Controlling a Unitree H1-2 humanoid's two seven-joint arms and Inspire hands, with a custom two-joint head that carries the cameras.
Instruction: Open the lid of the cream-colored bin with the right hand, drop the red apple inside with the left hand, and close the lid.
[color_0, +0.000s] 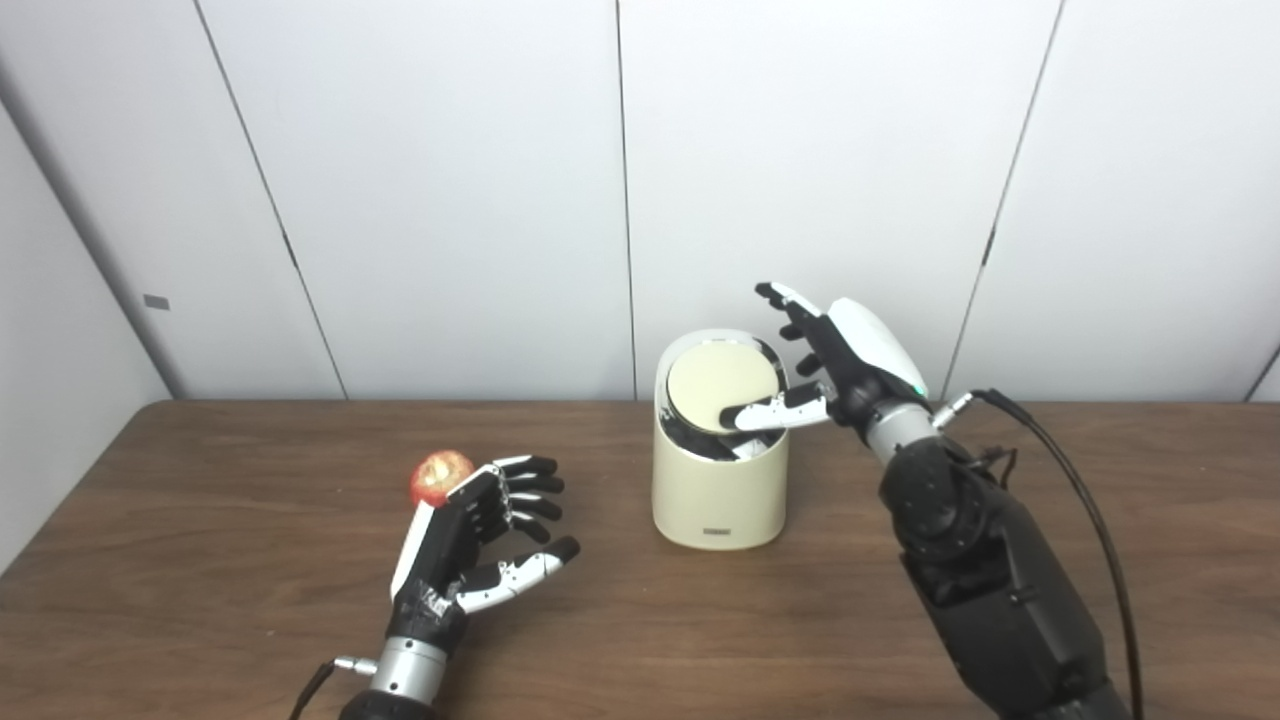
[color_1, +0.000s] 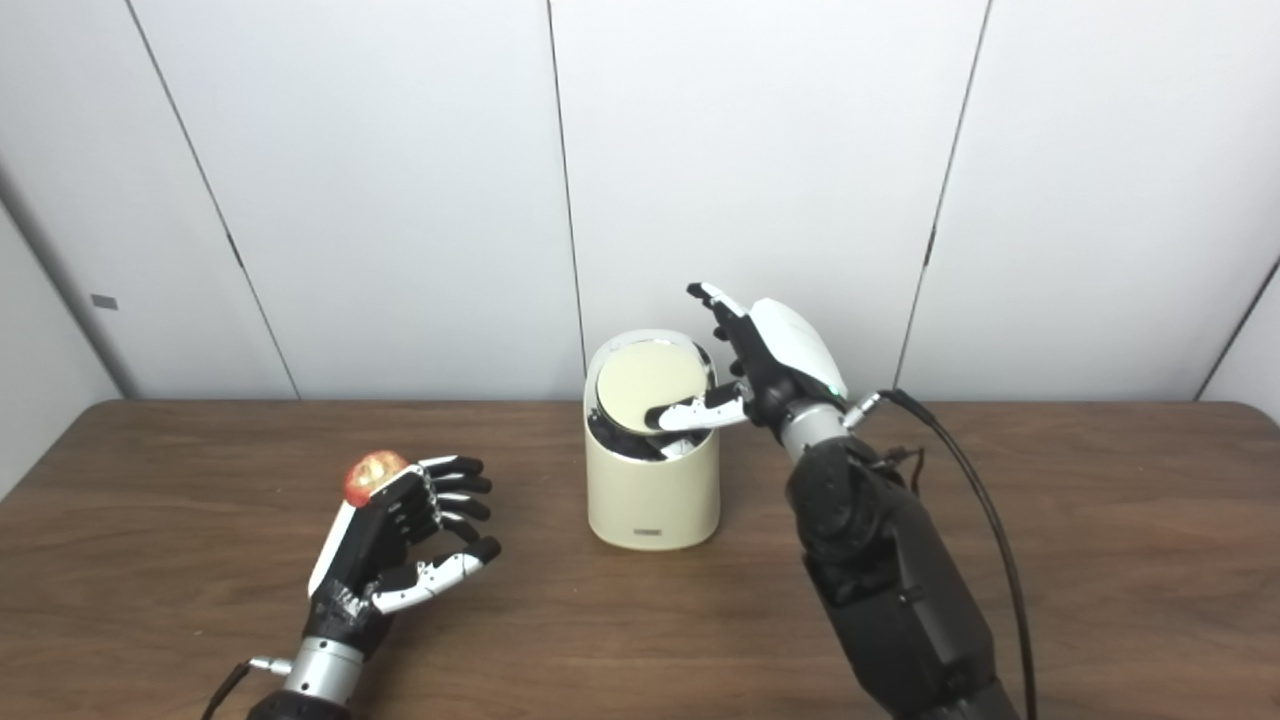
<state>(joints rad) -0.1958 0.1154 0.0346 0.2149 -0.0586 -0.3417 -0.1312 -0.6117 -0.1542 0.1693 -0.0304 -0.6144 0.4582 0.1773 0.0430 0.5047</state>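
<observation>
The cream-colored bin (color_0: 715, 495) stands mid-table. Its round lid (color_0: 712, 382) is shut, with the bin's glossy black rim showing around its near edge. My right hand (color_0: 835, 370) hovers at the bin's right rim. Its thumb (color_0: 770, 412) rests on the lid's near-right edge while the fingers (color_0: 790, 305) stretch up behind the bin, spread and holding nothing. The red apple (color_0: 440, 476) lies on the table left of the bin. My left hand (color_0: 480, 540) sits just in front of and right of the apple, open, fingers loosely curled and pointing toward the bin, with nothing held.
The brown wooden table (color_0: 200, 560) runs the full width, backed by white wall panels (color_0: 450, 200). A black cable (color_0: 1080, 500) loops off my right forearm over the table's right side.
</observation>
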